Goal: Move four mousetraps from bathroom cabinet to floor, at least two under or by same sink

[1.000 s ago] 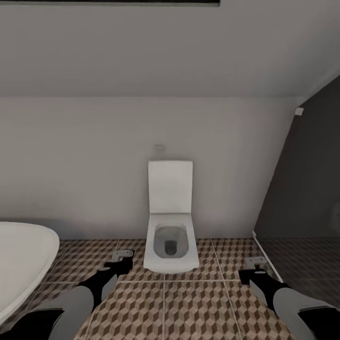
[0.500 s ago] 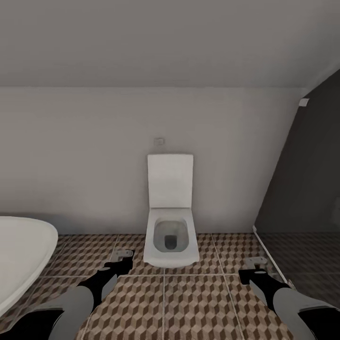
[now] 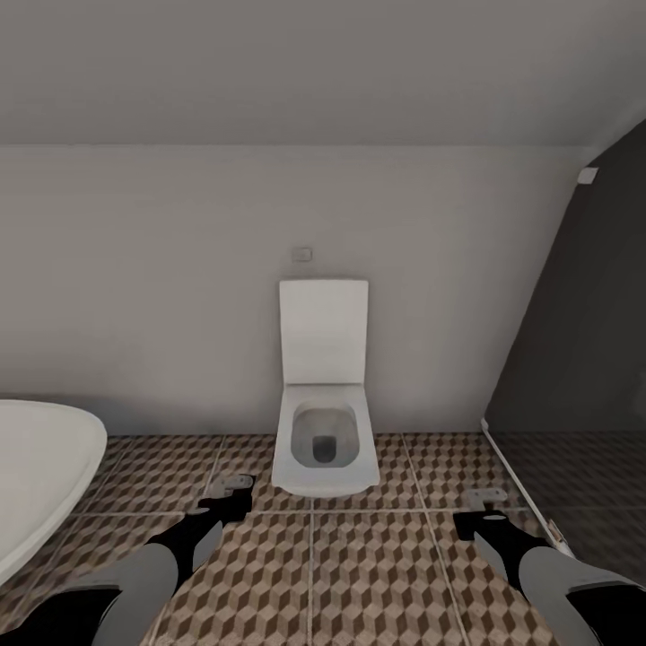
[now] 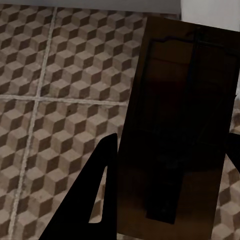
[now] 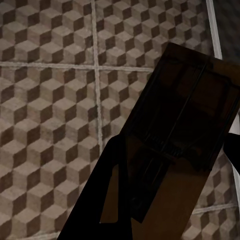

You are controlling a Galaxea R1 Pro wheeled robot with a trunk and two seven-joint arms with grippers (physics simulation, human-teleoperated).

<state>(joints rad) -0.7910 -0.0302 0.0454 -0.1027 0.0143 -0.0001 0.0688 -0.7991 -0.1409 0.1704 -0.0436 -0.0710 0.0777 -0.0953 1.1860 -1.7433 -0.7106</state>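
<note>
My left tool [image 3: 235, 489] holds a mousetrap [image 4: 177, 135] clamped between its fingers [image 4: 97, 195]; the flat brown board with dark wire lies across the gap, above the cube-patterned bathroom floor [image 3: 377, 574]. My right tool [image 3: 480, 504] grips a second mousetrap [image 5: 180, 135] the same way, tilted over the tiles near a pale strip at the floor's edge. Both tools hang low over the floor, well apart from each other. Ahead of me a white toilet [image 3: 323, 422] stands against the grey wall with its lid up. A white bathtub [image 3: 40, 475] curves in at my left, and a dark glass panel [image 3: 583, 359] rises at my right.
</note>
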